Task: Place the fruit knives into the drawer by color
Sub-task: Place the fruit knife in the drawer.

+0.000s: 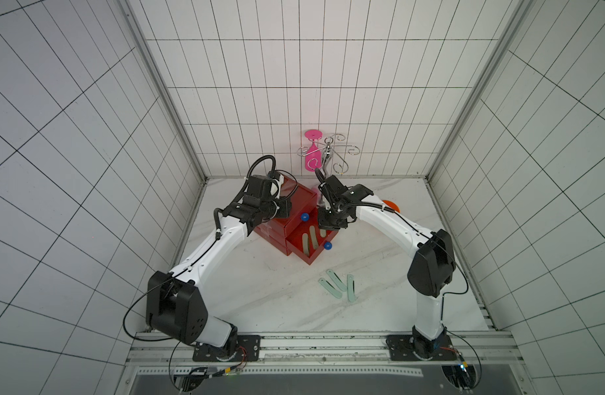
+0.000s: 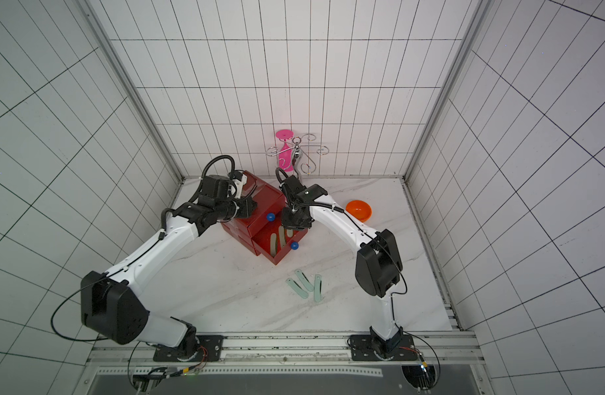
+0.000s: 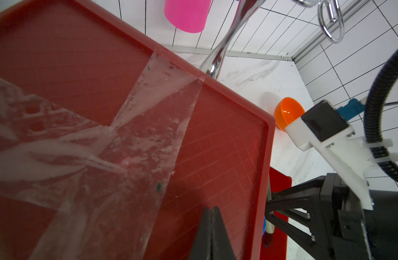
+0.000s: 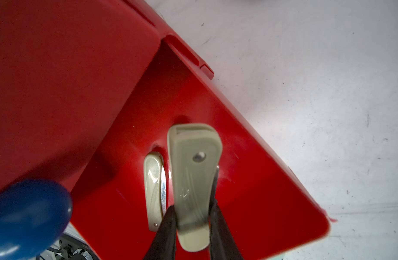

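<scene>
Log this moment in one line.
left claw: shut over red translucent plastic drawer chest | right claw: shut on grey-olive flat knife strip over pulled-out drawer | three mint green knife strips: on white table

The left arm point(image 1: 208, 253) and right arm point(image 1: 390, 222) reach forward, elbows out. The left pincer point(image 3: 212, 234) is pressed shut; the right pincer point(image 4: 192, 216), apparently pointing down, clamps a grey-olive fruit knife point(image 4: 193, 175).

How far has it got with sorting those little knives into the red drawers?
Done: two grey-olive knives lie in the pulled-out drawer. In hand: the right gripper holds a third grey-olive knife over it. Left: three mint green knives lie on the table.
</scene>
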`<act>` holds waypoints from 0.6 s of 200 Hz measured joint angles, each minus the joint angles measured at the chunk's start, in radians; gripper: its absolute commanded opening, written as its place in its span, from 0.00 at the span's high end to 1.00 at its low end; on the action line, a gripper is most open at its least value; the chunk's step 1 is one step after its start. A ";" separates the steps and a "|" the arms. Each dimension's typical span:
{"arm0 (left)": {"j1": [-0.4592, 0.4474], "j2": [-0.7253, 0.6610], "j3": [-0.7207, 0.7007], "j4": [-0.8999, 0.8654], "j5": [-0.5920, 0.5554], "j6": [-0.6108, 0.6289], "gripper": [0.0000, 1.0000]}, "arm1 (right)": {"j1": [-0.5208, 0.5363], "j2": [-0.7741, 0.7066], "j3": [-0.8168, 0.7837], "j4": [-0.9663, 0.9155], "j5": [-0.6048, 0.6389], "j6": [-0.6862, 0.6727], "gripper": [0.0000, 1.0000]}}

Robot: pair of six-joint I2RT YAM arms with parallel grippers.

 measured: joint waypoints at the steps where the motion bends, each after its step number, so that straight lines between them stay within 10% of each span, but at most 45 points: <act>1: 0.000 0.000 0.000 0.000 0.000 0.000 1.00 | 0.000 0.000 0.000 0.000 0.000 0.000 0.79; 120: 0.004 0.001 0.000 0.000 0.008 0.000 1.00 | -0.001 0.043 0.000 0.008 0.014 0.000 0.78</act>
